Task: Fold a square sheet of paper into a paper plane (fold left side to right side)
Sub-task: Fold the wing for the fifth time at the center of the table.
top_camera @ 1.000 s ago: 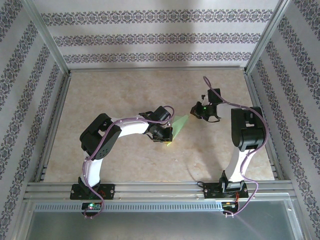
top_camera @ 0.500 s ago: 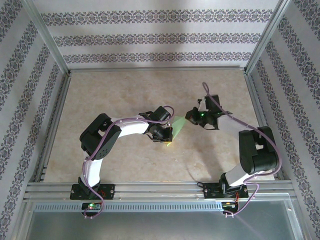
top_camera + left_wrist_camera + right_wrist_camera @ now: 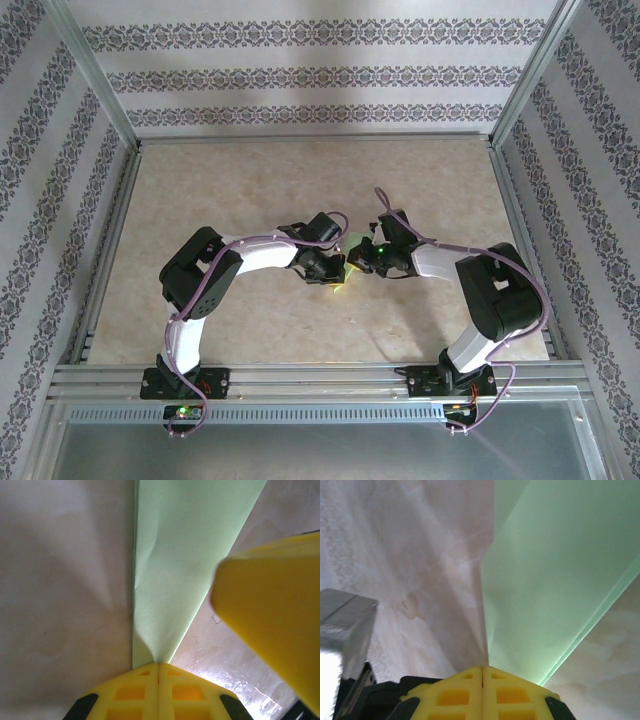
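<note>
The square sheet of paper [image 3: 351,244], folded to a narrow wedge, lies mid-table [image 3: 230,190] between the arms. What changed: the right end effector [image 3: 368,258] swung in from well to the right and now meets the sheet's right side, while the left end effector [image 3: 333,268] stayed put on it. We judge a crease press comes next. Both have fingers together, tips on the paper, seemingly pressing, not pinching. The top view hides the contact. The wrist views show the wedge running into each closed tip, and the right one shows stacked layers at the edge.
</note>
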### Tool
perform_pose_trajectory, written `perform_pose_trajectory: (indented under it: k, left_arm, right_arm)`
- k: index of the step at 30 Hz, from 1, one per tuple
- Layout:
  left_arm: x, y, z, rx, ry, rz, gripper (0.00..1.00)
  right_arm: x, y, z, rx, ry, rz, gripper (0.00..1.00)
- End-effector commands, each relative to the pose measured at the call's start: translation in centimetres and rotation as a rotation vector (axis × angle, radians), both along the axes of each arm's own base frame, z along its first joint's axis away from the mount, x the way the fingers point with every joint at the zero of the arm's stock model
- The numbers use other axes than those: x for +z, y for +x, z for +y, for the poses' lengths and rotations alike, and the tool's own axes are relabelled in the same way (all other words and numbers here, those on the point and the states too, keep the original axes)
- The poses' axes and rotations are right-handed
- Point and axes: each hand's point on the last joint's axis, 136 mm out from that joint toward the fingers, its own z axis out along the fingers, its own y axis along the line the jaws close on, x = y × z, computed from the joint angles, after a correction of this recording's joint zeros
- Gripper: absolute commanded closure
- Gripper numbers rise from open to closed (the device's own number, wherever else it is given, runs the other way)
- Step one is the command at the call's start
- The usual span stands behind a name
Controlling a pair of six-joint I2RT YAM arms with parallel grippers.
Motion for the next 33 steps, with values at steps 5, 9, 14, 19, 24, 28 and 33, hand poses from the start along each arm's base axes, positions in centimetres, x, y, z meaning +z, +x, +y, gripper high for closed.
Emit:
perform_pose_trajectory:
  k: [5, 9, 14, 19, 24, 28, 33]
  left_arm:
    - [-1.1, -2.4, 1.6, -0.005, 0.085, 0.071, 0.97]
    - [1.1, -1.6, 0.5, 0.000, 0.007, 0.030, 0.93]
    - [4.6, -1.0, -0.2, 0.000, -0.073, -0.019, 0.92]
    - [5.2, -2.2, -0.3, -0.019, -0.112, 0.046, 0.92]
    - [3.6, -2.9, 0.0, -0.023, -0.096, 0.092, 0.93]
    - [3.0, -2.6, -0.2, -0.010, -0.101, 0.095, 0.93]
    - [2.3, -2.2, -0.1, 0.004, -0.092, 0.096, 0.94]
  right_arm:
    - [-3.1, -1.0, -0.2, -0.003, -0.043, 0.063, 1.00]
    - [-4.3, -1.8, -0.6, 0.019, -0.072, 0.086, 1.00]
    - [-4.9, -2.5, -0.6, 0.045, -0.076, 0.094, 1.00]
    - [-4.7, -2.4, -0.5, 0.057, -0.077, 0.083, 1.00]
    - [-4.9, -2.4, -0.4, 0.059, -0.078, 0.087, 1.00]
    - [-4.9, -2.5, -0.4, 0.065, -0.077, 0.091, 1.00]
    - [-4.9, -2.5, -0.4, 0.069, -0.080, 0.091, 1.00]
